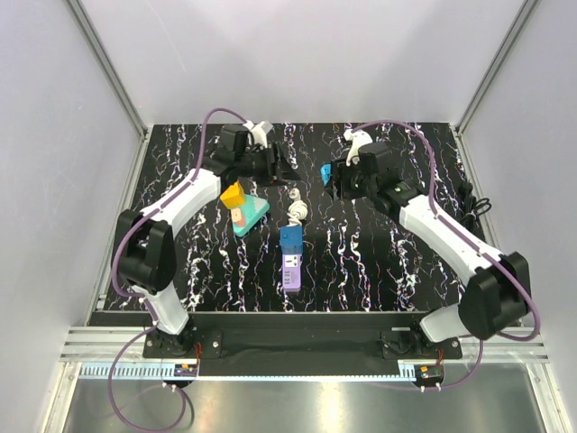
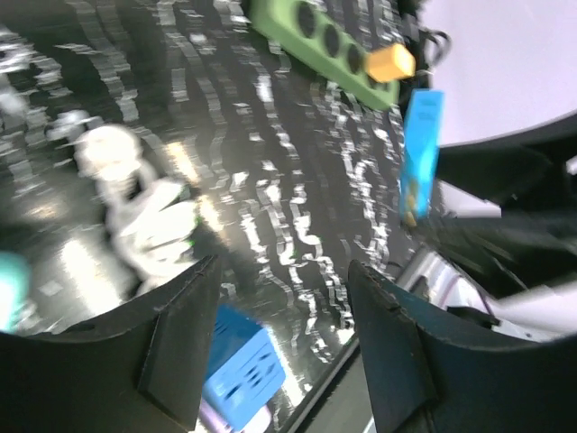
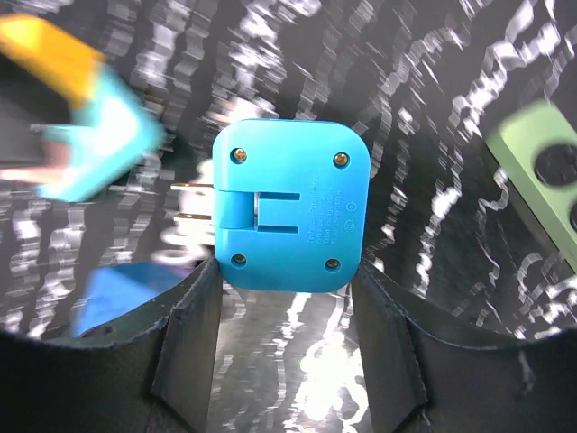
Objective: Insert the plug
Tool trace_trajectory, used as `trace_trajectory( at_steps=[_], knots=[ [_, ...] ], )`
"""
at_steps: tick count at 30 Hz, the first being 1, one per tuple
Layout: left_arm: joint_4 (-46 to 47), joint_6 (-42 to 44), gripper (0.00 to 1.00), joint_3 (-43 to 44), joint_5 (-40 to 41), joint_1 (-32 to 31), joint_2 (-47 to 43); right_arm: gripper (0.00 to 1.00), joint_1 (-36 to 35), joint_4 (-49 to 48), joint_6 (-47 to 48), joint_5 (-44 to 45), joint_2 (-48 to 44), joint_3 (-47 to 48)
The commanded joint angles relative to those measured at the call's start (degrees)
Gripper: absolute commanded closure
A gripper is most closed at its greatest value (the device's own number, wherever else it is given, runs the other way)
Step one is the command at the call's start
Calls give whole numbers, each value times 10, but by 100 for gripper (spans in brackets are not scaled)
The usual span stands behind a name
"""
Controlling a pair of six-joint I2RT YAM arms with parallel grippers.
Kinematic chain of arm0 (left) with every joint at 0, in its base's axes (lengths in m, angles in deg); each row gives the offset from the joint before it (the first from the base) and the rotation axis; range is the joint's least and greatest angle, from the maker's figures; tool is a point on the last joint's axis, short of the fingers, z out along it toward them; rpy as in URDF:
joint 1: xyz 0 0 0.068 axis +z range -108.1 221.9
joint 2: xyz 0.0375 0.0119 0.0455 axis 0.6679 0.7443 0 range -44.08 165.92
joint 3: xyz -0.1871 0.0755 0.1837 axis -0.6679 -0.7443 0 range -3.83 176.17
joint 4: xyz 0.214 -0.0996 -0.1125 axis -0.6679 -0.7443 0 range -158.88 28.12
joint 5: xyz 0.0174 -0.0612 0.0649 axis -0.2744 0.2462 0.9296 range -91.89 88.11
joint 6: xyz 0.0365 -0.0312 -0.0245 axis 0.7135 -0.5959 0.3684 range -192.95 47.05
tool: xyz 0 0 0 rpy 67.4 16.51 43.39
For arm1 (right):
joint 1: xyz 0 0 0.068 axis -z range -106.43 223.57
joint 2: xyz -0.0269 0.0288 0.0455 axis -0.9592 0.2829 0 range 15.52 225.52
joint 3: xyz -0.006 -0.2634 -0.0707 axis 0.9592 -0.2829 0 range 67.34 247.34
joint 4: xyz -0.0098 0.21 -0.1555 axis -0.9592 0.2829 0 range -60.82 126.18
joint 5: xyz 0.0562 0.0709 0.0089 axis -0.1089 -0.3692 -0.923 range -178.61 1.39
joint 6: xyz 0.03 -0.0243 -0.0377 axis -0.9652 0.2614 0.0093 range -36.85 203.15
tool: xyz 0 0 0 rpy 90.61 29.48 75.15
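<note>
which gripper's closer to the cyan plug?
Right. The cyan plug sits clamped between the right gripper's fingers; the left gripper hangs open to its left, apart from it.

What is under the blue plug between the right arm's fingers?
Only black marbled table shows around the blue plug; the green socket strip lies off to the side. The patch directly beneath is hidden by the plug's own body.

My plug (image 3: 290, 206) is smooth blue plastic with a faint sheen, and its prongs (image 3: 192, 187) are thin brassy metal. My fingers (image 3: 180, 361) are matt black plastic. The tabletop (image 1: 361, 262) is glossy and marble-patterned, and the power strip (image 2: 317, 47) is matt green plastic.
</note>
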Motion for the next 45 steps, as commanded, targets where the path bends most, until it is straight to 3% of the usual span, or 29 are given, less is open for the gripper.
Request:
trace_trajectory(
  at_steps=[1, 6, 19, 22, 26, 27, 29, 32, 33, 36, 38, 42, 45],
  knots=[
    [54, -28, 36, 37, -42, -24, 11, 100, -13, -18, 3, -32, -32, -8],
    [125, -71, 26, 12, -31, -33, -3, 100, -27, -1, 7, -30, -34, -4],
    [152, -89, 29, 7, -66, -51, 20, 100, -58, -1, 5, -14, -34, -3],
    [152, -84, 39, 4, -67, -55, 20, 100, -63, -2, 2, -15, -37, -2],
    [168, -87, 72, 3, -94, -60, 30, 98, -64, -4, -3, -22, -40, -4],
    [172, -90, 89, 0, -99, -61, 31, 95, -65, -4, -3, -26, -42, -5],
    [199, -102, 100, -9, -121, -61, 23, 83, -64, -5, -7, -38, -46, -6],
    [264, -130, 100, -38, -166, -59, 6, 45, -65, -3, -4, -66, -56, -9],
    [283, -137, 100, -47, -181, -56, 2, 22, -64, -2, -4, -73, -59, -10],
    [387, -181, 100, -94, -237, -46, -23, 2, -49, 4, -1, -129, -75, -9],
    [446, -214, 100, -128, -260, -37, -43, 0, -36, 10, -10, -195, -78, -4],
    [454, -210, 100, -152, -283, -26, -74, 0, -4, 10, -26, -281, -76, -1],
    [466, -211, 100, -162, -295, -26, -92, 15, 2, 5, -28, -343, -66, 7]
  ],
)
